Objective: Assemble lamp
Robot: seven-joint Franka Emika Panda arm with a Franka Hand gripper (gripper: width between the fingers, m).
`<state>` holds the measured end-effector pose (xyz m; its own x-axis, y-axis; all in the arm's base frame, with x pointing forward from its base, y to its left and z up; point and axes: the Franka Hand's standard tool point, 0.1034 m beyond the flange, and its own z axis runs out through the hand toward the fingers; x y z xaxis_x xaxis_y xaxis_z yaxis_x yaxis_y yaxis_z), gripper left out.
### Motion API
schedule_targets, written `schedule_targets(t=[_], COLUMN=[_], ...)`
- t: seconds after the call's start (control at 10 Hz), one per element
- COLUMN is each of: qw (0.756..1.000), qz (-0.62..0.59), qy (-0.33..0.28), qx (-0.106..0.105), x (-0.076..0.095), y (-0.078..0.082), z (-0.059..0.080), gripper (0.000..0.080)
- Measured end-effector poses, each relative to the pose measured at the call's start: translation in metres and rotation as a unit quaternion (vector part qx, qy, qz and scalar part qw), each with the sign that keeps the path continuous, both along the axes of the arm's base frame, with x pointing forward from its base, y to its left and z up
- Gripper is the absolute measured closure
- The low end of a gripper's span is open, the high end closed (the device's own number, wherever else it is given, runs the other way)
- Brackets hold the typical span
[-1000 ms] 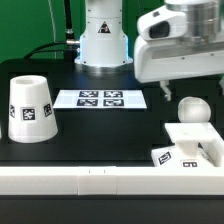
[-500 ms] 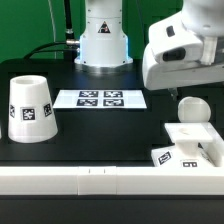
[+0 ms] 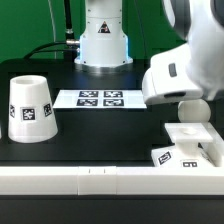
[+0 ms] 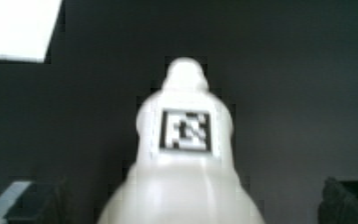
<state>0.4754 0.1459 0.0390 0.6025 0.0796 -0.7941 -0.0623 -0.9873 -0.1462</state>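
Observation:
The white bulb (image 4: 186, 150) fills the wrist view, with its narrow neck pointing away and a square tag (image 4: 192, 131) on it. My gripper (image 4: 186, 203) is open, with one dark finger (image 4: 19, 202) on each side of the bulb's wide part and apart from it. In the exterior view the arm's hand (image 3: 178, 72) hangs low over the bulb (image 3: 197, 109) and hides only its top. The square stepped base (image 3: 188, 137) lies just in front of the bulb. The tapered shade (image 3: 30, 108) stands at the exterior view's left.
The marker board (image 3: 100, 98) lies in the middle at the back, before the robot's pedestal (image 3: 104, 40). A white rail (image 3: 90, 180) runs along the front edge. A white flat corner (image 4: 16, 30) shows in the wrist view; I cannot tell what it is.
The hand has come down from above, and now sits low over the bulb. The parts have not moved.

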Motion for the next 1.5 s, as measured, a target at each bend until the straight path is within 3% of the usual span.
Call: schedule_targets(t=[0.8, 0.9, 1.0, 1.5], qw=[1.0, 1.0, 1.0, 1.0], qz=[0.0, -0.001, 0.0, 0.002], qy=[-0.002, -0.006, -0.006, -0.008], qx=[-0.002, -0.002, -0.002, 0.003], x=[-0.009, -0.008, -0.008, -0.007], y=[0.003, 0.004, 0.005, 0.004], z=[-0.025, -0.027, -0.028, -0.027], gripper=[0.0101, 0.0128, 0.0228, 0.0226])
